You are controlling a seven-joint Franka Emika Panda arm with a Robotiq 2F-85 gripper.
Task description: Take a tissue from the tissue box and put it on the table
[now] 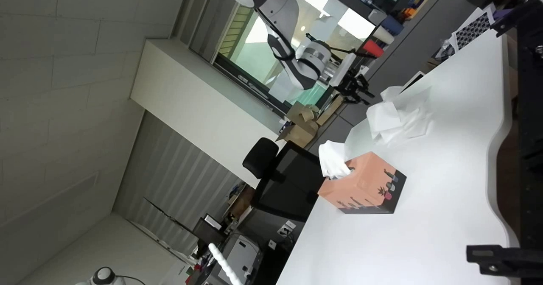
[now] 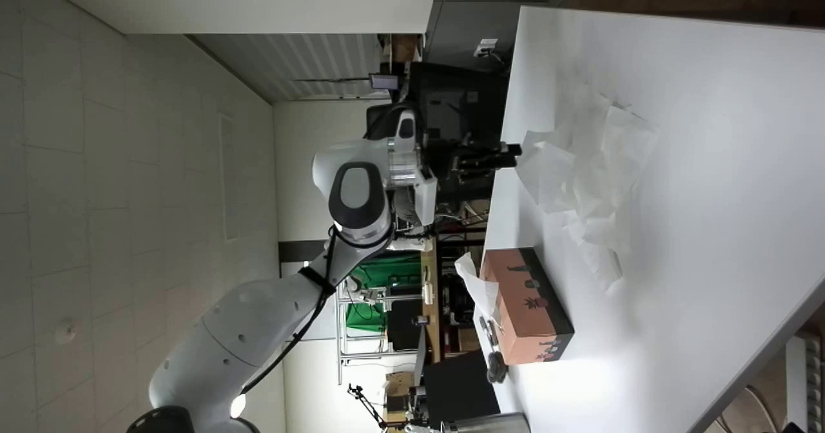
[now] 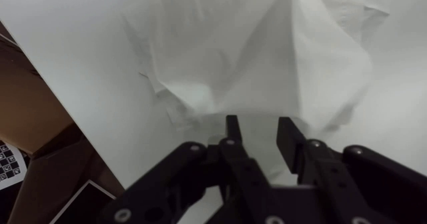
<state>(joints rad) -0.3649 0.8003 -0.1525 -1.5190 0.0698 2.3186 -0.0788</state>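
The crumpled white tissue paper lies spread on the table in both exterior views [image 1: 390,121] [image 2: 593,182] and fills the upper middle of the wrist view [image 3: 253,67]. I cannot tell how many sheets it is. The salmon-pink tissue box [image 1: 362,181] stands on the white table [image 1: 449,183] beside it, with white paper poking from its top; the box also shows in an exterior view [image 2: 528,304]. My black gripper [image 3: 256,125] is open, with a gap between its fingertips and nothing held. It is above the tissue paper and apart from it in an exterior view [image 2: 512,154].
Dark objects [image 2: 496,365] lie beside the box. A black chair [image 1: 292,183] stands beyond the table edge. A black clamp-like part [image 1: 496,257] is at the table's border. Checkered sheets [image 1: 473,30] and cardboard [image 3: 30,107] are past the table edge.
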